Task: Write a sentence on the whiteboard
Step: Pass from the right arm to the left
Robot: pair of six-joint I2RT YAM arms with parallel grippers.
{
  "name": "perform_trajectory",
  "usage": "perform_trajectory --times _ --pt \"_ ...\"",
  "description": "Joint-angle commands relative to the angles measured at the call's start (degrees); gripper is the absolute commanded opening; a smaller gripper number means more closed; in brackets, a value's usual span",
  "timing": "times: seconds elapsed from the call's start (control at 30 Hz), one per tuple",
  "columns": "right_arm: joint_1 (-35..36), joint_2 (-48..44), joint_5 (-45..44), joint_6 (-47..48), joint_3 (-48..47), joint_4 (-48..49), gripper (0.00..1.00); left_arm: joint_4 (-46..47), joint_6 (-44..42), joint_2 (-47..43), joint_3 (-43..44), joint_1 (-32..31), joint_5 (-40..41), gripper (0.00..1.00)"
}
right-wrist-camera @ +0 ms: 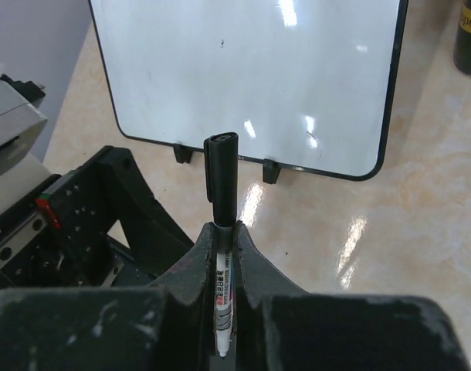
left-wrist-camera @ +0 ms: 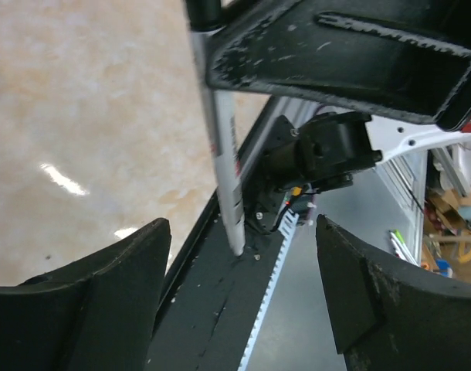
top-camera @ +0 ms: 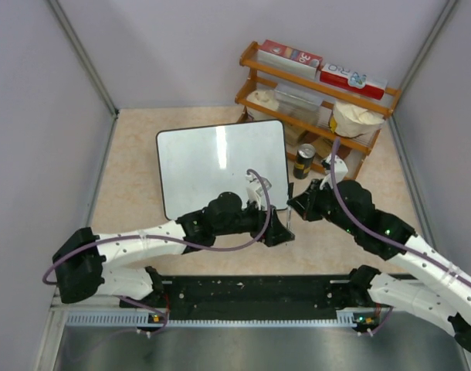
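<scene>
Top view with both wrist views; directions read as a clock face laid on the top view. The whiteboard (top-camera: 216, 166) lies on the bench (top-camera: 135, 178) at the centre, writing face up so that either arm can reach it, with its small black feet (right-wrist-camera: 272, 171) along the edge that faces the right tool (right-wrist-camera: 225, 230). No line of the sentence shows on it; the surface carries only glare and a few faint specks.

You find the right tool just off the board's 4 o'clock corner, its jaws together on the white barrel of a marker (right-wrist-camera: 222, 297). The grip sits on the barrel, which leaves the black cap (right-wrist-camera: 221, 174) wholly exposed on the board's side. The left tool (left-wrist-camera: 242, 224) sits at 8 o'clock of the right one, jaws wide apart and holding nothing. In its wrist view the marker's barrel stands between the two fingers (left-wrist-camera: 104, 309) and touches neither.

Judged from this arrangement, you are at the uncapping or hand-over step, where one tool steadies the pen so the other can take a free end. Writing has not begun, so the task is at its start. Mind the alignment, since a left tool that closes off-centre may twist the pen in the right grip.

A wooden shelf (top-camera: 293, 75) of boxes and tubs stands at 1 o'clock, and a dark can (top-camera: 304, 161) sits just beside the board's 3 o'clock edge, near the right tool
</scene>
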State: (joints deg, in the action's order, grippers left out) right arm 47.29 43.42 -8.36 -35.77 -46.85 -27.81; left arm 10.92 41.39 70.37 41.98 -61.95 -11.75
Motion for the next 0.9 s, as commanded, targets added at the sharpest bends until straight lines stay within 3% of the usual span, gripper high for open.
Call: perform_trajectory --times 0.0,0.13,0.27,0.4,0.5,0.57,0.6,0.67,0.7,0.8,0.87 --pt "0.53 -1.66 0.45 -2.81 1.06 3.03 0.00 12.18 -0.52 4.85 3.28 -0.53 -9.68 0.78" --pt "0.53 -3.77 -0.95 -3.69 1.41 3.03 0.00 13.78 0.01 7.94 4.08 -0.98 -11.45 0.68" --pt "0.53 -6.50 -4.11 -4.40 1.85 2.94 0.00 15.09 0.45 8.30 3.03 -1.42 -11.02 0.50" --pt "0.53 -7.38 -4.47 -4.57 1.68 2.85 0.00 15.54 0.71 8.21 2.23 -1.50 -10.40 0.00" --pt "0.53 -7.30 -3.07 -3.27 1.50 2.94 0.00 12.91 -0.34 7.59 2.85 -1.50 -9.61 0.00" --pt "0.53 -7.12 -0.97 -1.86 1.32 2.85 0.13 10.46 -1.30 5.85 2.50 -1.50 -8.65 0.00" --pt "0.53 -7.29 0.00 -0.11 1.32 2.85 0.37 9.40 -1.57 5.05 2.41 -1.50 -7.60 0.00" --pt "0.53 -7.99 2.11 0.87 1.24 2.85 0.57 5.63 -2.88 2.07 1.97 -1.50 -6.19 0.00" --pt "0.53 -8.35 2.90 1.83 1.24 2.94 0.74 4.21 -3.24 0.92 1.71 -1.50 -4.96 0.00" --pt "0.44 -9.84 4.93 2.89 1.06 3.11 0.99 -1.92 -5.43 -3.82 1.35 -1.50 -2.41 0.00" --pt "0.44 -10.37 8.07 3.77 0.62 4.25 0.99 -4.66 -6.14 -6.98 1.09 -1.50 -0.82 0.00"
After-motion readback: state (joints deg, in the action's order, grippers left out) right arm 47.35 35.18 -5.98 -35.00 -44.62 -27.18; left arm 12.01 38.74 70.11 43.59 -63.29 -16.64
